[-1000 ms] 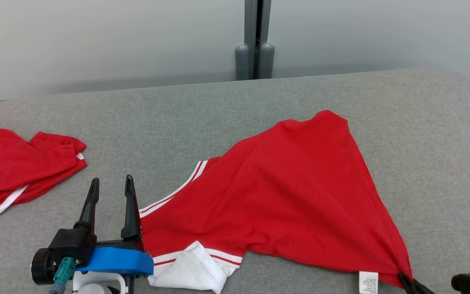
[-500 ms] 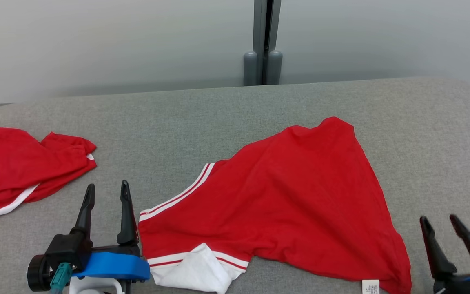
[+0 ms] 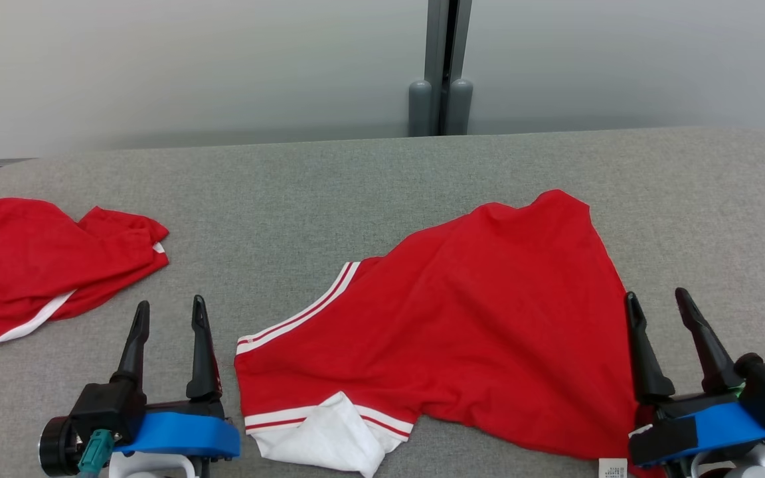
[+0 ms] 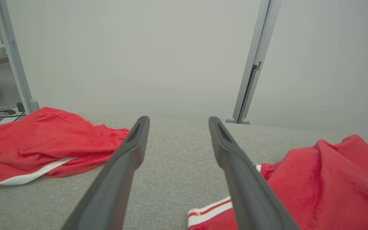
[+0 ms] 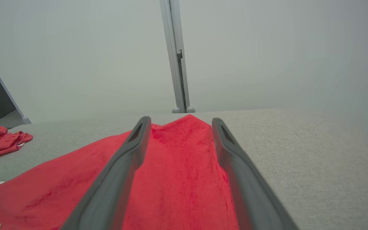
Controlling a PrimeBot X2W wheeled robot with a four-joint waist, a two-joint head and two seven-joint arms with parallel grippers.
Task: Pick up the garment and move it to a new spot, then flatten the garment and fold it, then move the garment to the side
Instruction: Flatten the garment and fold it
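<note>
Between the two grippers, on the grey padded table (image 3: 356,179), the red garment (image 3: 475,318) lies half-spread, long axis left to right, narrowing to a peak pointing away. The left gripper (image 3: 170,303), just beside the striped hem (image 3: 296,317), and the right gripper (image 3: 656,294), over the right edge, both stand spread and empty.

The red fabric garment (image 3: 475,318) with white-and-red striped trim lies spread and lightly wrinkled on the grey fabric surface (image 3: 356,186). It is roughly triangular, peak pointing away. Its near left corner is folded over, showing white, and a small white label (image 3: 613,467) sits at its near right edge.
</note>
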